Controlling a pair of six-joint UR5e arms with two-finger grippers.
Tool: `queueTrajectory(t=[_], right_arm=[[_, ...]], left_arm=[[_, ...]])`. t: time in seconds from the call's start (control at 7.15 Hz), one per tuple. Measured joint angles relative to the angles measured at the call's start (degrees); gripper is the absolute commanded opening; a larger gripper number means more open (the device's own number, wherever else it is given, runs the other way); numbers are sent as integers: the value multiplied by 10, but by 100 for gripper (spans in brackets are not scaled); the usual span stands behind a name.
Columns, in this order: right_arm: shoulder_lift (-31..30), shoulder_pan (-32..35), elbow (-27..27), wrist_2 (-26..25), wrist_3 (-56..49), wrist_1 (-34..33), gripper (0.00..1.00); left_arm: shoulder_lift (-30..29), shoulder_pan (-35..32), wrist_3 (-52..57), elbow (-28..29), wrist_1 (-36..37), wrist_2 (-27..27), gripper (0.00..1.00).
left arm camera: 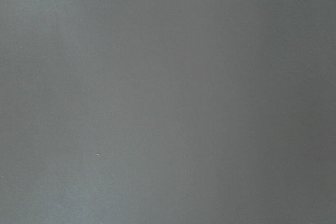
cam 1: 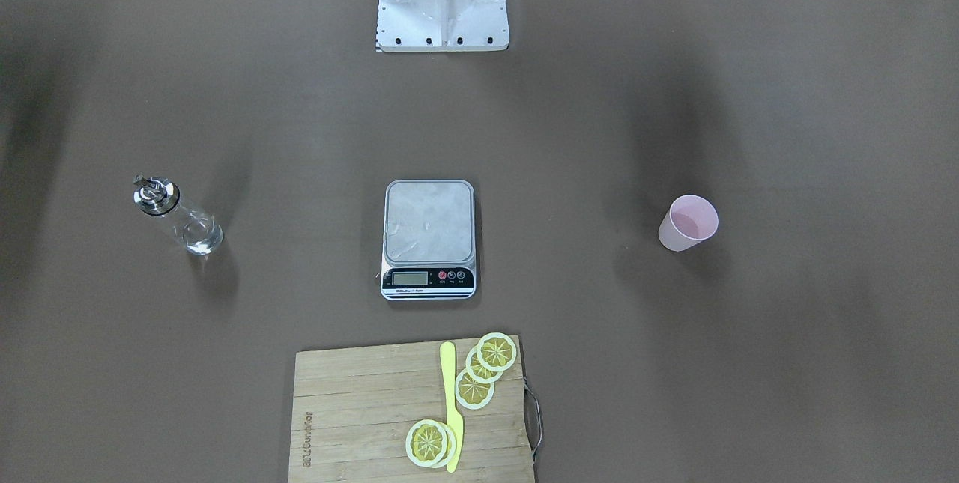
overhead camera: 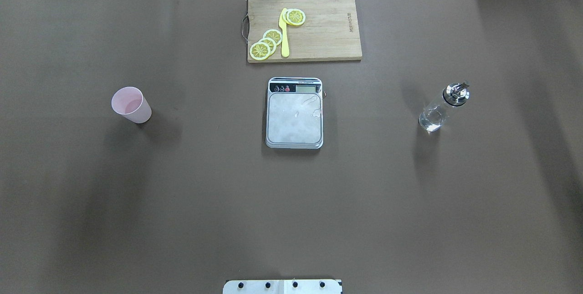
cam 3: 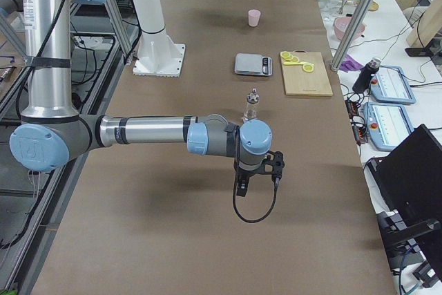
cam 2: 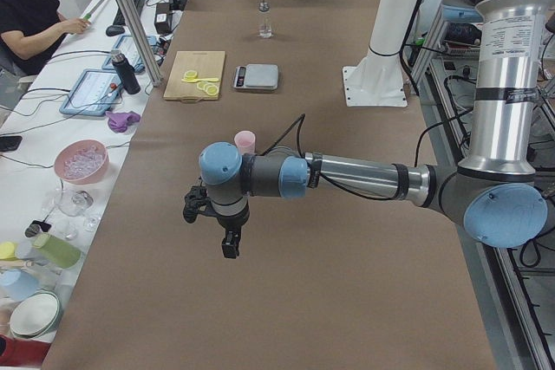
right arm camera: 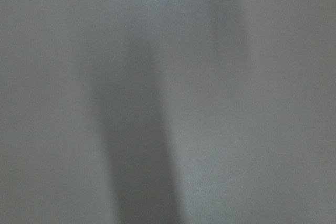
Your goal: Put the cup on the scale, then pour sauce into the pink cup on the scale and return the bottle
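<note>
Cup (overhead camera: pixel 131 105) pale pink, upright, apart from scale (overhead camera: pixel 294 123); left tool (cam 2: pixel 194 207), right tool (cam 3: pixel 275 163): cannot tell opening.

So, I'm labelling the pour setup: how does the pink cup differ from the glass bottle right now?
The cup is opaque pale pink with an open top; the bottle is clear glass, capped by a silver metal pourer. The cup stands on the robot's left of the scale, the bottle on its right. Both stand upright, apart from the scale.
</note>
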Motion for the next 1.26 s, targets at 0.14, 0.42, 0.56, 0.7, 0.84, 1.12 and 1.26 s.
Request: queueTrajectory(t=[0.14,0.42,0.56,0.7,0.84,1.12,1.26], right_arm=[[4,-1,1,1,0,0,100],[30,-12,-3,-3,0,-7,100],[34,-15,-6,-3,1,-7,100],[32,-16,-9,-2,2,-5,100],[30,-16,-11,-2,1,-4,100],[28,-17,-8,-3,0,1,100],[27,-17,-7,-3,-1,2,100]], left_arm=[[1,0,2,0,-9,0,98],[-10,1,-7,3,-41,0,98],[-15,1,-9,3,-51,0,98],[-17,1,-10,4,-57,0,98],[-18,1,-10,6,-61,2,98],[-11,2,-6,9,-67,4,98],[-4,2,-3,7,-72,2,98]])
